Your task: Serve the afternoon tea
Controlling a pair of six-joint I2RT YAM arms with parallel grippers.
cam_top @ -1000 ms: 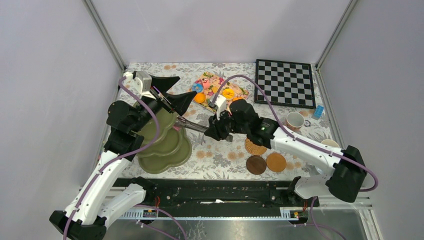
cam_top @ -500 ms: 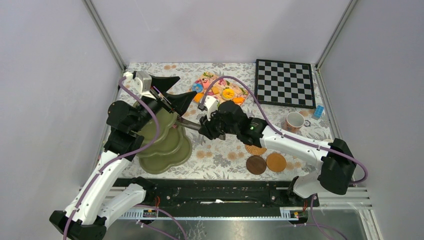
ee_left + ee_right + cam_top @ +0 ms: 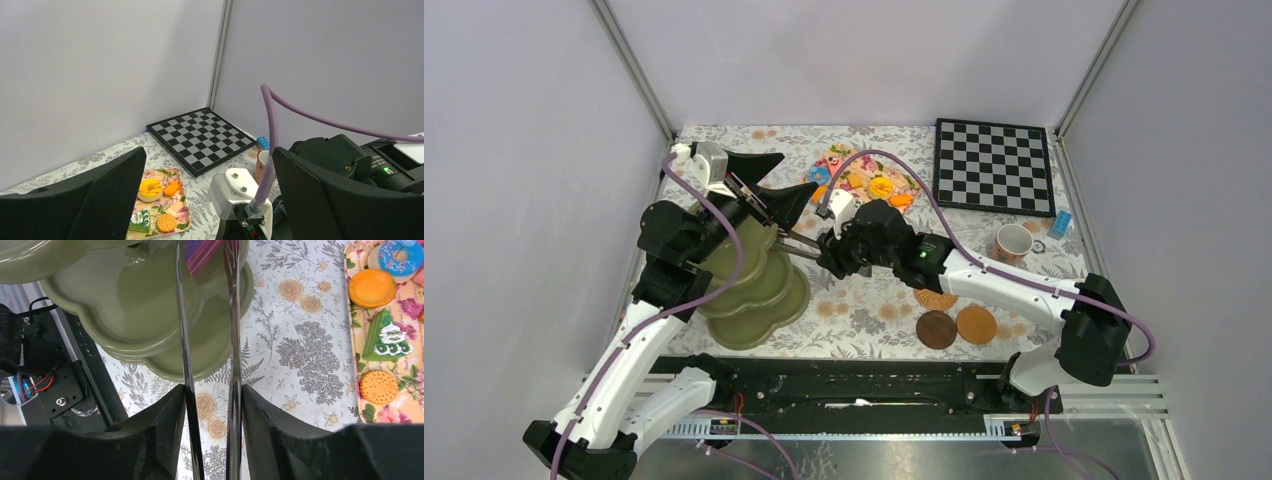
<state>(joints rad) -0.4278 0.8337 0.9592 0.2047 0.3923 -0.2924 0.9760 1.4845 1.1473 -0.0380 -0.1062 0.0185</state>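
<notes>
Left claw (image 3: pixel 786 177) wide, empty, above olive three-tier stand (image 3: pixel 754 290) near table's left edge. Now over stand's tier: tongs (image 3: pixel 185 365), pink pastry (image 3: pixel 201 252) between tips. Right claw (image 3: pixel 212 430) gripping tongs, shifted left from pastry tray (image 3: pixel 864 180). Release likely next.

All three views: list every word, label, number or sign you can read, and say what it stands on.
None can be read in any view.
The chessboard shows plain squares only, no letters or digits.
The tray bears flowers, no writing.
The mug is too small to tell any print.
</notes>
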